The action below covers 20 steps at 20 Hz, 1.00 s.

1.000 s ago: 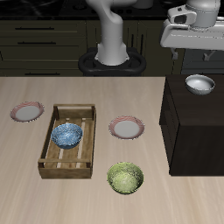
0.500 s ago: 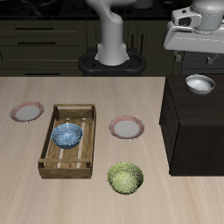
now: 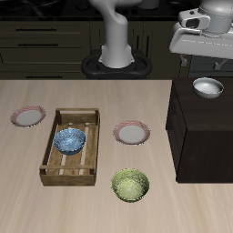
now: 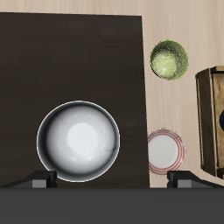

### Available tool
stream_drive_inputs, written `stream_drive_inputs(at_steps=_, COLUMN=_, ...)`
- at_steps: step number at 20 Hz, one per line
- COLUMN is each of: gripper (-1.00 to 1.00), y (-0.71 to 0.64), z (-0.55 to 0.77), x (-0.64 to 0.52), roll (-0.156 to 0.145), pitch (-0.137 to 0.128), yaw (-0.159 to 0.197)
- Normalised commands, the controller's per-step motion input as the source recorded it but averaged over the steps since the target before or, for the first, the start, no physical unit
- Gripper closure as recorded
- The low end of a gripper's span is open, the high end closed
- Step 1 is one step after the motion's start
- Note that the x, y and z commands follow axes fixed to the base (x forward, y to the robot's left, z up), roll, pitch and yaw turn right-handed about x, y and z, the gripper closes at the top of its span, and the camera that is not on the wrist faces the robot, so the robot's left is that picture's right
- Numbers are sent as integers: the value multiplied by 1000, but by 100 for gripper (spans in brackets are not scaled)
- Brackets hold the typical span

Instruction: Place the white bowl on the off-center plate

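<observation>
White bowl (image 4: 78,142) sits on the dark cabinet top (image 4: 52,70), directly under the gripper (image 3: 207,36); finger spread: we cannot tell. We judge it light, rigid, glossy-slick; pinch across its thin rim. Off-center plate (image 3: 28,116) lies well apart.

The gripper (image 3: 211,56) has shifted slightly sideways, farther over the white bowl (image 3: 208,87).

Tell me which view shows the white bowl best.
The wrist view: it looks straight down into the white bowl, showing its whole rim and shiny inside on the dark cabinet top. The exterior view shows the bowl only small and from an angle, below the gripper.
</observation>
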Motion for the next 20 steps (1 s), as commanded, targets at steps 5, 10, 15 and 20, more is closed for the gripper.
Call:
stream_drive_inputs(at_steps=5, gripper=-100, y=-23, z=-59, x=27, roll=-3, pitch=10, yaw=0)
stream_drive_inputs(at_steps=10, gripper=-100, y=13, z=-234, x=7, roll=9, pitch=31, yaw=6)
stream_drive_inputs(at_steps=15, gripper=-100, y=-85, z=-139, x=41, roll=-8, pitch=-6, yaw=10)
stream_drive_inputs(at_steps=20, gripper=-100, y=-101, z=-189, x=57, roll=-14, pitch=26, yaw=2)
